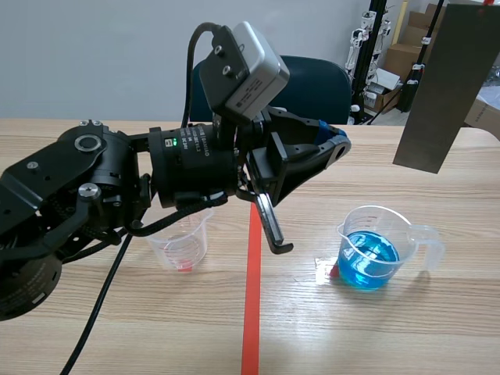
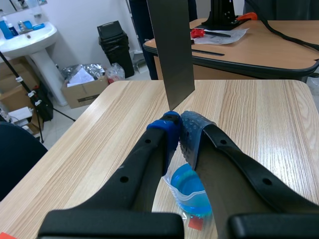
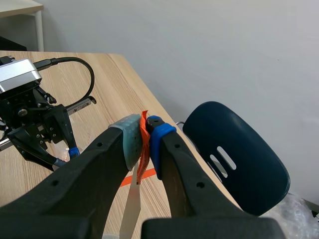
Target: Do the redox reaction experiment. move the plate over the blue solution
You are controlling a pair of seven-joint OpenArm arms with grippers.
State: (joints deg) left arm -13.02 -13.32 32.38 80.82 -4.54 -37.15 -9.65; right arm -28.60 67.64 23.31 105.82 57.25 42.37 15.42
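The plate (image 1: 445, 86) is a thin, flat grey sheet, judged stiff, light and smooth-faced, so liable to slip or swing. It hangs upright above the worktop (image 1: 437, 328), beyond and beside the beaker of blue solution (image 1: 369, 256), not yet over it. The right gripper (image 3: 144, 137) fingers are clamped on its upper edge, the correct hold point. The left gripper (image 1: 340, 142) fingers are closed on nothing.

Black arms (image 1: 78, 180); blue-padded fingers (image 2: 167, 132)
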